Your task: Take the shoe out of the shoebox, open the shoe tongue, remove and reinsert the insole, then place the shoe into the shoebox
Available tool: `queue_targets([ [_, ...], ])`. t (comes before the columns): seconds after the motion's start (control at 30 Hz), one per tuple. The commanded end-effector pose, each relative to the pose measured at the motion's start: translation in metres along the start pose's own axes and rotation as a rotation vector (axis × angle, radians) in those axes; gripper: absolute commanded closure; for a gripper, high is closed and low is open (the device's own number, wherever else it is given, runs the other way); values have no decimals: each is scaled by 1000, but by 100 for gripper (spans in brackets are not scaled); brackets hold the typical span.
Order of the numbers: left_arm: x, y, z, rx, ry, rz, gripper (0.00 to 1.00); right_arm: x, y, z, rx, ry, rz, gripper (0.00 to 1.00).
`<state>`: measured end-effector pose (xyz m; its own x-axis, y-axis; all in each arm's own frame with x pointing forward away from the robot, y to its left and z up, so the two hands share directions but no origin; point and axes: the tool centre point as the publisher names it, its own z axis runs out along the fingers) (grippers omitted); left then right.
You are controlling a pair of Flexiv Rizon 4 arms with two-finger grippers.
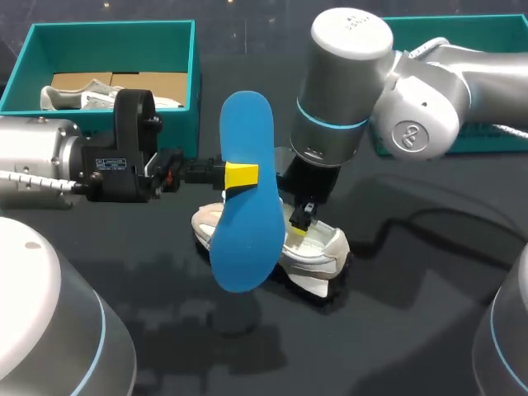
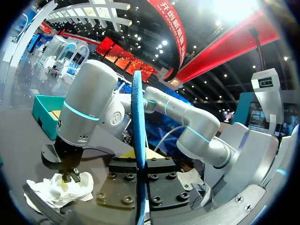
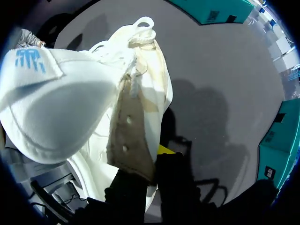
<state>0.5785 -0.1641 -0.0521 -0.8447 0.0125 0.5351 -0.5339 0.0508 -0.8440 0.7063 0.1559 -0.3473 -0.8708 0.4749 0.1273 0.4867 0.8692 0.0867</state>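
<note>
Above the shoe [image 1: 322, 247], which sits on the worktop [image 1: 412, 313] outside the shoebox [image 1: 107, 37], the left end effector [image 1: 239, 175] pinches the insole [image 1: 247, 124] at mid-length, holding it upright. The right end effector [image 1: 299, 221] grips the shoe's side wall, steadying it. Reinserting should go best toe-first: tilt the insole, slide it under the tongue [image 3: 56, 103], and keep the shoe pinned.

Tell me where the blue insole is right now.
In the head view the insole hangs upright above mid-table, clamped in the left gripper, over the shoe.
</note>
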Motion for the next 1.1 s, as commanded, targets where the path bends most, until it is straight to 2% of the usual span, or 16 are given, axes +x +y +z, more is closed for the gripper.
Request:
queue_targets([
  [0.03, -1, 1, 2, 2, 0, 1, 100, 12, -16, -8, -100, -46, 181, 100],
  [0.2, -1, 1, 2, 2, 0, 1, 100, 27, -13, -12, -153, -78, 425, 100],
  [0.63, -1, 1, 2, 2, 0, 1, 100, 27, -13, -12, -153, -78, 425, 100],
  [0.7, -1, 1, 2, 2, 0, 1, 100, 28, -10, -10, -182, -93, 506, 100],
  [0.9, -1, 1, 2, 2, 0, 1, 100, 30, 2, -7, -167, -106, 754, 100],
  [1.1, -1, 1, 2, 2, 0, 1, 100, 28, 6, -5, -159, -125, 844, 100],
])
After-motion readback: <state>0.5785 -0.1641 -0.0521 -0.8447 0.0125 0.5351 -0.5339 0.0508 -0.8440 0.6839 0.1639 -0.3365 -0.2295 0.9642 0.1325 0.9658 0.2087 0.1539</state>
